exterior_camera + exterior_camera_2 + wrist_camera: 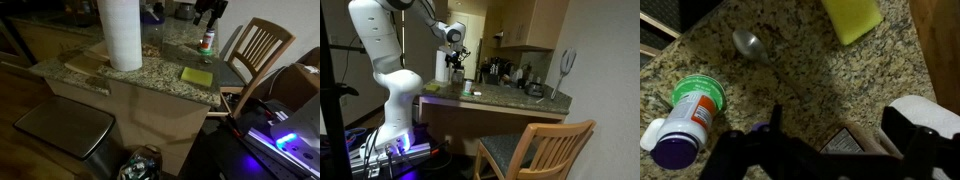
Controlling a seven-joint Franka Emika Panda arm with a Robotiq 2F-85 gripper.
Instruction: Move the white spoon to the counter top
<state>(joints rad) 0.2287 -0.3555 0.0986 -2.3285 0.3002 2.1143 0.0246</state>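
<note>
- gripper (835, 118) hangs over the counter top (810, 75), jaws wide apart, nothing in them
- white spoon (750, 44) lies on the granite, roughly between the yellow sponge (852, 18) and an orange-labelled bottle (685, 115)

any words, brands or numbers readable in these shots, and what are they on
No text can be read in any view.
Bottle with the purple cap, wrist view: a white and orange label with print on it, too blurred to read.
Both exterior views: everything on the counter is too small and dim to show any lettering.
</note>
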